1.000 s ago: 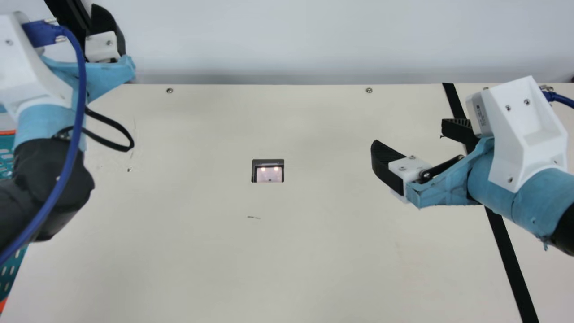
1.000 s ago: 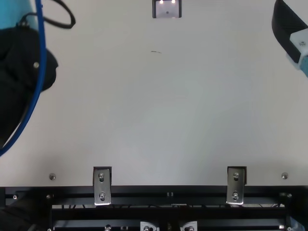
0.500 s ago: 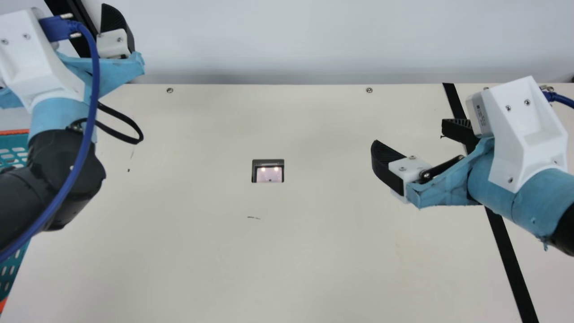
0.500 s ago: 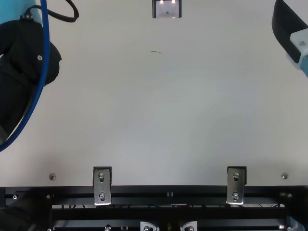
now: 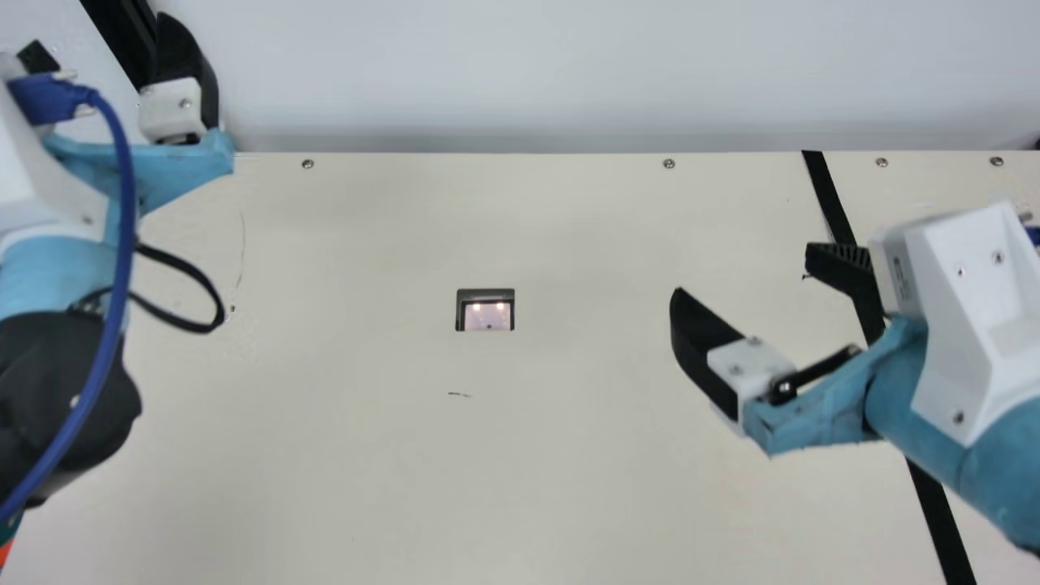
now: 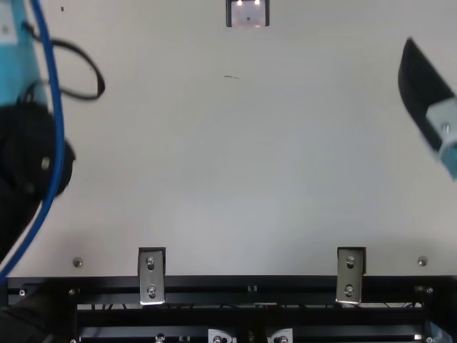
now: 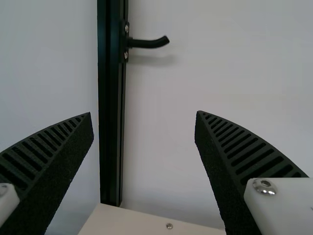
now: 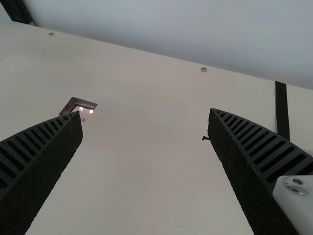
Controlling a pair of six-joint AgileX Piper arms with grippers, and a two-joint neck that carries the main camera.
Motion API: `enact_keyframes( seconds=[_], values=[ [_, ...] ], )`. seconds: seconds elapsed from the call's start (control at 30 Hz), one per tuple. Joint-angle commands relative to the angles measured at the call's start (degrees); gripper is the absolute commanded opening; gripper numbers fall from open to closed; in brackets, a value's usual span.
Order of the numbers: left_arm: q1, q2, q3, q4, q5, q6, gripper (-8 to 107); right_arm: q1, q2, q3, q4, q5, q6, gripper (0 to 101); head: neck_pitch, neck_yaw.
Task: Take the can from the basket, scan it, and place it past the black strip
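Pale wall (image 5: pixel 520 73) behind cream table (image 5: pixel 366 455); black upright post (image 7: pixel 110 98).

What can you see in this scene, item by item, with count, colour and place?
Scanner: one, dark-framed, pinkish window, table's middle
Black strip: one, black, table's right
Basket: one, teal and orange, main view's lower left edge
Table: one, cream, beneath the arms
Wall: one, pale, behind
Post: one, black, far left
Handle: one, black, on the post
Large brackets: two, silver, near edge
Rails: several, black, near edge
Left arm, right arm: black, blue, white, either side
Left hand, right hand: black, open, one per arm
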Motion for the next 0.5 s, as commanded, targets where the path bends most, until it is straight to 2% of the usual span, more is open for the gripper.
enact_keyframes(
  seconds=[0.0,0.2,0.47],
  values=[
    [-0.76,-3.53,3.34,0.35,-1.18,-0.12,90,0.15,-4.66,2.67,-0.43,0.50,0.38,101,0.03,0.49],
    [-3.72,-10.16,9.45,-0.40,-3.90,0.60,90,0.41,-12.89,6.47,-2.29,2.78,2.44,101,0.03,0.49],
    [-8.37,-17.96,16.65,-3.79,-6.73,2.60,90,1.27,-22.46,9.03,-6.29,7.04,7.02,101,0.03,0.49]
  ],
)
